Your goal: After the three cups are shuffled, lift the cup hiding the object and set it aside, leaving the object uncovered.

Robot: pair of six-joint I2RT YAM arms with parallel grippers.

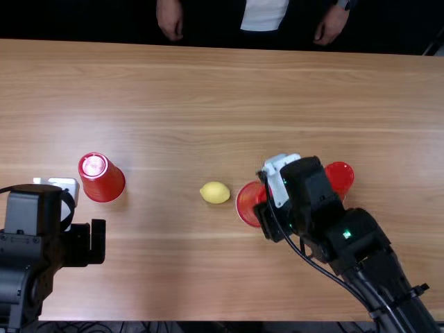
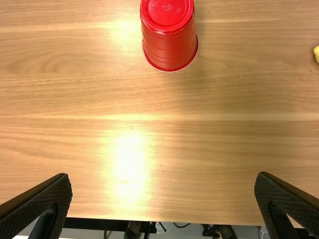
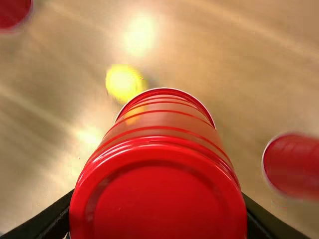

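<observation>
A yellow lemon (image 1: 215, 192) lies uncovered near the table's middle. Just right of it my right gripper (image 1: 269, 205) is shut on a red cup (image 1: 248, 203), which is held upside down at a tilt. In the right wrist view that cup (image 3: 159, 189) sits between my fingers, with the lemon (image 3: 122, 81) beyond its rim. A second red cup (image 1: 340, 177) stands upside down behind the right arm. A third red cup (image 1: 101, 177) stands upside down at the left. My left gripper (image 1: 87, 243) is open near the front edge, short of that cup (image 2: 168, 35).
The wooden table (image 1: 222, 97) is bare across its far half. In the right wrist view the second cup (image 3: 291, 164) is close beside the held one, and the third cup (image 3: 12, 11) shows at a corner.
</observation>
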